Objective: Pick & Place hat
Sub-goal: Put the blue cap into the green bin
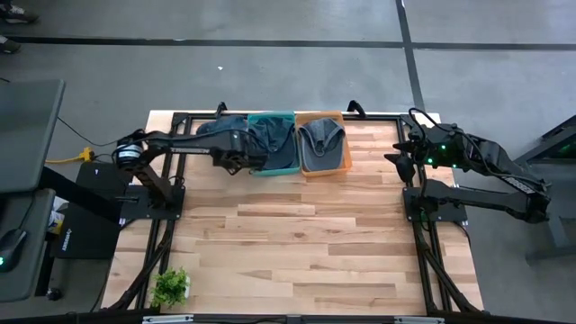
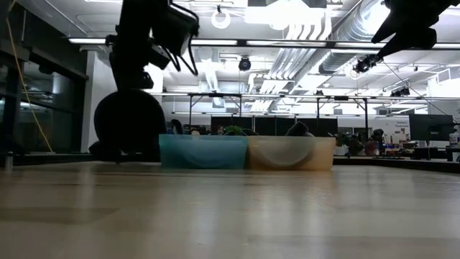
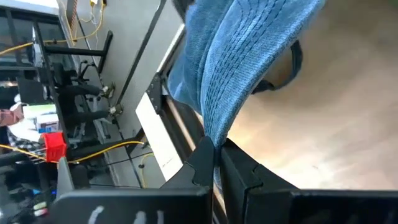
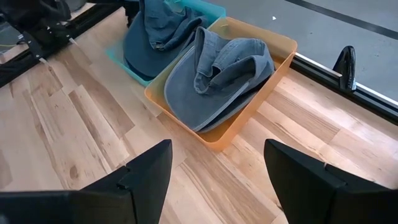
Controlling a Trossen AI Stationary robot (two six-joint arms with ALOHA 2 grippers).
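Left gripper (image 1: 236,162), upper centre-left in the high view, is clamped on a blue hat (image 3: 249,56) beside the teal bin (image 1: 290,167); the thin pinch could slip; right gripper (image 4: 217,180) waits, fingers apart.

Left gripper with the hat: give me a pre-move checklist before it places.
1. Left gripper shut on blue hat: ok, the fabric is pinched between the fingers.
2. Hat lifted off the table: cannot tell, only hanging fabric shows.
3. Teal bin has room: not ok, a hat already fills it.
4. Orange bin has room: not ok, a grey-blue hat lies inside.
5. Right gripper out of the way: ok, open and back at the table's right edge.
6. Bins upright, side by side: ok.
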